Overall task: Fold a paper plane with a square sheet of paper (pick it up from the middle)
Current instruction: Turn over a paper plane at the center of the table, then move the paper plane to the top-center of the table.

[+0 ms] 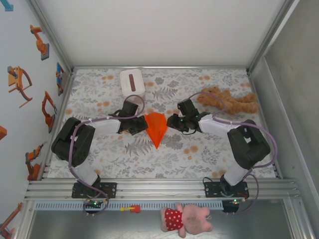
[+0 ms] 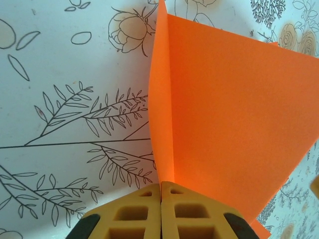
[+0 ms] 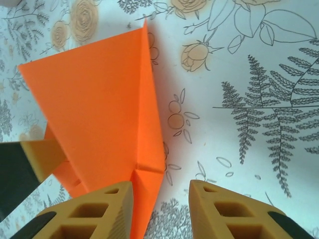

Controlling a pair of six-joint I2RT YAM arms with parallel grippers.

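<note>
The orange sheet of paper (image 1: 156, 127) lies folded into a pointed wedge at the middle of the floral table, tip toward the near edge. My left gripper (image 1: 141, 125) is at its left side. In the left wrist view, an upright flap of the paper (image 2: 160, 99) runs into the left gripper (image 2: 161, 185), which is shut on it. My right gripper (image 1: 172, 122) is at the paper's right side. In the right wrist view, the right gripper (image 3: 162, 183) is open, with the paper's creased edge (image 3: 147, 184) lying against the inner side of its left finger (image 3: 107, 211).
A white tissue box (image 1: 132, 81) stands at the back left. A tan plush toy (image 1: 229, 101) lies at the back right, just behind the right arm. A pink plush toy (image 1: 187, 219) lies below the rail, off the table. Metal walls close in both sides.
</note>
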